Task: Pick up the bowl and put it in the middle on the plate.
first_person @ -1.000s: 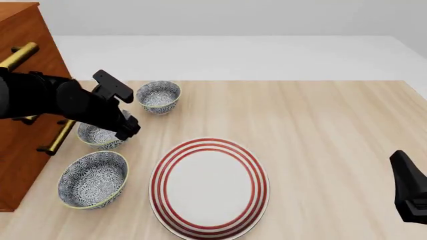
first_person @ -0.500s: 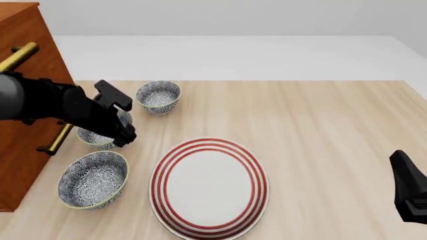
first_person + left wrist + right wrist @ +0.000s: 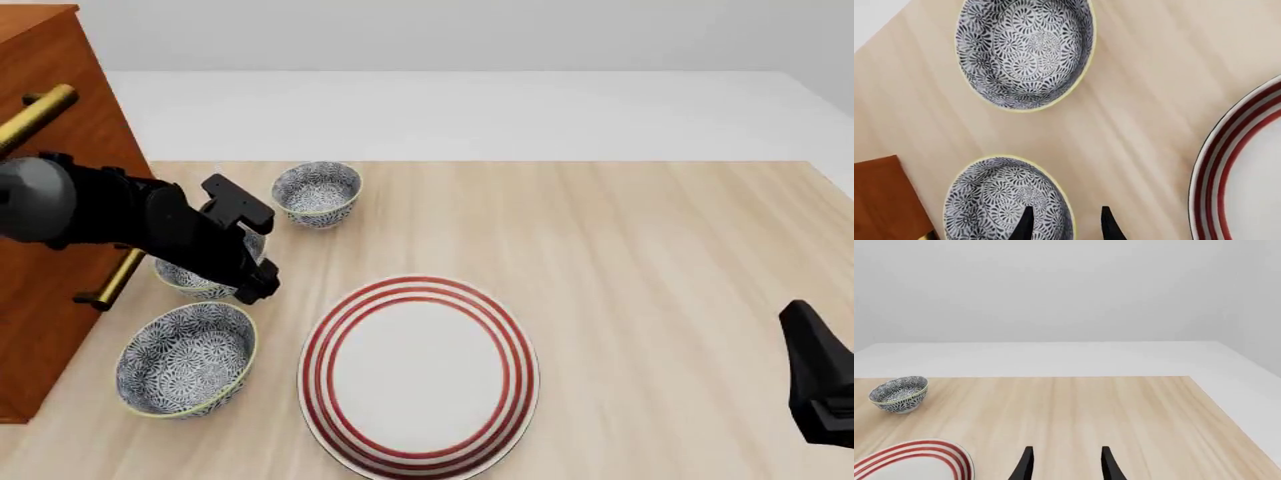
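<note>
The left gripper (image 3: 1065,225), fingers parted, is straddling the middle bowl's (image 3: 997,200) rim; lifting and centring on the plate (image 3: 418,376) are remaining.

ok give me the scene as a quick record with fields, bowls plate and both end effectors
bowls: three patterned, left part of table
target bowl: middle one, upright on table
far bowl: upright, apart from the others
near bowl: upright, left of plate
plate: nothing on it
left end effector: open, fingers straddling target bowl's rim
right end effector: open, over bare table, holding nothing
cabinet: at table's left edge
</note>
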Controlling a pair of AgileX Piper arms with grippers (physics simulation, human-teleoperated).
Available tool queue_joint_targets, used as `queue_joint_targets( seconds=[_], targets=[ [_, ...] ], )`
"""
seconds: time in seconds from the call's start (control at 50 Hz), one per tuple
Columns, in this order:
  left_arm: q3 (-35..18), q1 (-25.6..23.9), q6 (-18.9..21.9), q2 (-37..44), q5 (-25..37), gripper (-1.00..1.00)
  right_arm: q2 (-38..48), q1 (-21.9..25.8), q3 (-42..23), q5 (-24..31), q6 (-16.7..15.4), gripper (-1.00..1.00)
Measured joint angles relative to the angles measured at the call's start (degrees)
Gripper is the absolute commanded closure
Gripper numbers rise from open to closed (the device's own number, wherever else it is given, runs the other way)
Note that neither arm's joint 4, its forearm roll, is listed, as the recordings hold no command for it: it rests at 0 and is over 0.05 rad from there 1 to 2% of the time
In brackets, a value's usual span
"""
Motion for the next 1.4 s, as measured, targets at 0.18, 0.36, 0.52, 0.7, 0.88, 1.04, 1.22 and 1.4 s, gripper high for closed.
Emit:
queue_joint_targets(
  seconds=[0.18,0.36,0.52,0.7,0.88,1.04,1.22,1.4],
  targets=[
    [0.1,0.1,-0.2,0.9,-0.1,-1.00,-0.1,0.0,0.0,0.1,0.0,-1.00],
    [-0.4,0.3,0.2,0.7,0.1,1.00,-0.1,0.0,0.0,0.1,0.0,-1.00],
    [-1.3,0.5,1.2,-1.2,0.8,1.00,0.0,0.0,0.0,0.0,0.0,-1.00],
    [-2.4,-0.1,2.1,-3.7,2.2,1.00,-0.1,0.0,0.0,0.1,0.0,-1.00],
    [-3.0,-0.6,3.3,-6.6,3.7,1.00,-0.1,0.0,0.0,0.1,0.0,-1.00],
    [-3.2,-2.4,3.3,-9.8,5.6,1.00,-0.1,0.0,0.0,0.1,0.0,-1.00],
    [-4.2,-6.7,2.5,-13.8,8.5,1.00,0.0,0.0,0.0,0.0,0.0,-1.00],
    [-6.1,-12.8,0.3,-16.9,11.5,1.00,0.0,0.0,0.0,0.0,0.0,-1.00]
  ],
)
